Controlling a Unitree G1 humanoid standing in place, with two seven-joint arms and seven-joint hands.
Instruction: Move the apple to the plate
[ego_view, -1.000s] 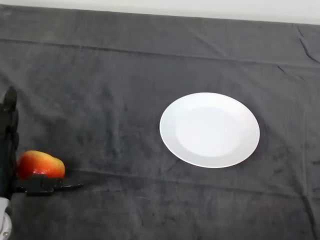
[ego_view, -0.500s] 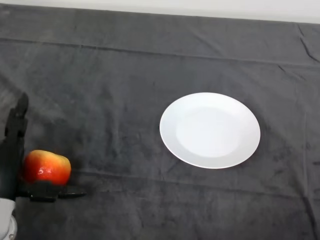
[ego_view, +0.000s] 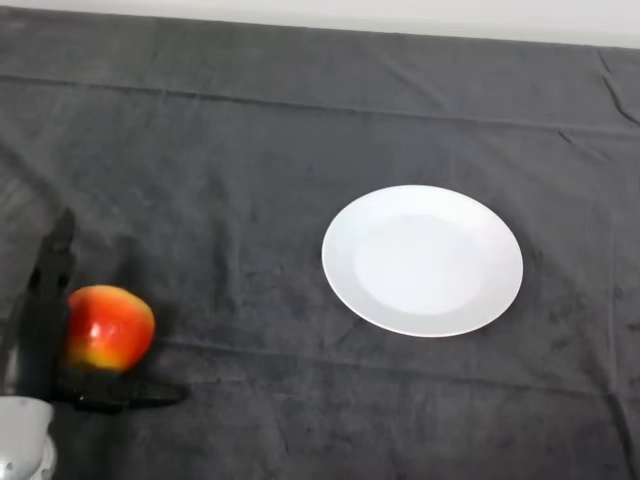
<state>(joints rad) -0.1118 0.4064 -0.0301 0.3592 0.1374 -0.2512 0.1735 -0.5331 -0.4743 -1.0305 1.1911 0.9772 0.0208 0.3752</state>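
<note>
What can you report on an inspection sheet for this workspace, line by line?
Surface: table under dark cloth, with creases.
Job's things: apple at lower left, not on the plate; white plate bare, right of centre.
Clutter: nothing seen.
Hand: left hand against the apple, fingers behind it, thumb below it; the grasp is not yet closed on the apple.
Cables: nothing seen.
Surroundings: pale strip along the far edge.
</note>
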